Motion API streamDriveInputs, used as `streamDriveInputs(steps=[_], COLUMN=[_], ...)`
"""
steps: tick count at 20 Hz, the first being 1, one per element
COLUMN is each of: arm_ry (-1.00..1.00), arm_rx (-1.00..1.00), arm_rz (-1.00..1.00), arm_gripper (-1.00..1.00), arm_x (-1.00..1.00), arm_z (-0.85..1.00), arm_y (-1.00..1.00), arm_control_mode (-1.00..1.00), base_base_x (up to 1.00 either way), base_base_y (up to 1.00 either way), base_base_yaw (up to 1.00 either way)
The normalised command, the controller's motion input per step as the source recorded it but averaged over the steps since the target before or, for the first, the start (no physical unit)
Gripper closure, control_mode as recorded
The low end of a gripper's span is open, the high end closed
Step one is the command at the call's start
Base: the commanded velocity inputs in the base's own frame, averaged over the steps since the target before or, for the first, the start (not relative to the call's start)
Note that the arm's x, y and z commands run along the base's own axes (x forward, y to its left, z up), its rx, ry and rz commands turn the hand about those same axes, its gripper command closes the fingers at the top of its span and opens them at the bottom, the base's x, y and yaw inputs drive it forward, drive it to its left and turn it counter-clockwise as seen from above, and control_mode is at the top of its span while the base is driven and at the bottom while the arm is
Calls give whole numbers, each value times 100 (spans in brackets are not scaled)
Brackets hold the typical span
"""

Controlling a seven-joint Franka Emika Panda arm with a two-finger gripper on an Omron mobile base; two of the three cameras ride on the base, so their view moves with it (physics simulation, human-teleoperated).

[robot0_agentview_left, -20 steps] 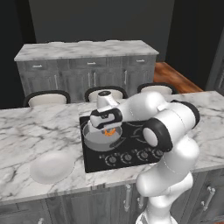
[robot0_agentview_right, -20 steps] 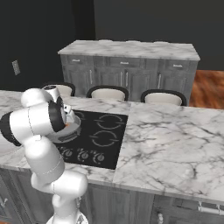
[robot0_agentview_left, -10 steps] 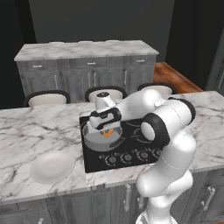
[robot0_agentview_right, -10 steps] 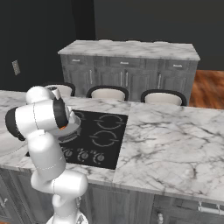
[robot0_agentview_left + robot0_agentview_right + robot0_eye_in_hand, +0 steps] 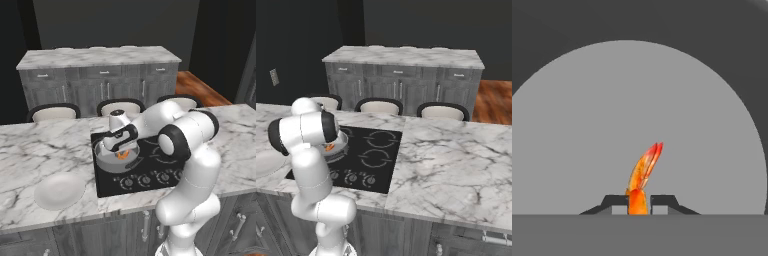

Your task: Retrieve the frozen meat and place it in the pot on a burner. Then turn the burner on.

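The frozen meat [image 5: 643, 175] sits directly between the fingertips of the pincer [image 5: 638, 201], which pinches it around its middle; its long axis runs crosswise to the pincer's reach, leaning slightly to one side in the hand view. Beyond it lies the flat grey floor of the pot [image 5: 587, 125], so the piece hangs over the pot's inside (whether it touches the bottom I cannot tell). From the left base view the pincer [image 5: 118, 150] reaches down into the pot [image 5: 102, 161], which stands on the near left burner of the black cooktop [image 5: 150, 182]. The meat is a small curved orange piece, shrimp-like, reddening toward a pointed tip. Letting go here should drop it inside.
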Motion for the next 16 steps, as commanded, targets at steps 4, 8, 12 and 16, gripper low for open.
streamDriveInputs(steps=[4,8,12,16], arm_ry=[0,0,0,0], arm_rx=[0,0,0,0], arm_rz=[0,0,0,0], arm_gripper=[100,100,-100,-100], arm_x=[8,4,4,0], arm_z=[-15,-2,0,0], arm_y=[0,0,0,0], arm_control_mode=[-100,-100,-100,-100], base_base_x=[0,0,0,0], base_base_y=[0,0,0,0], base_base_yaw=[0,0,0,0])
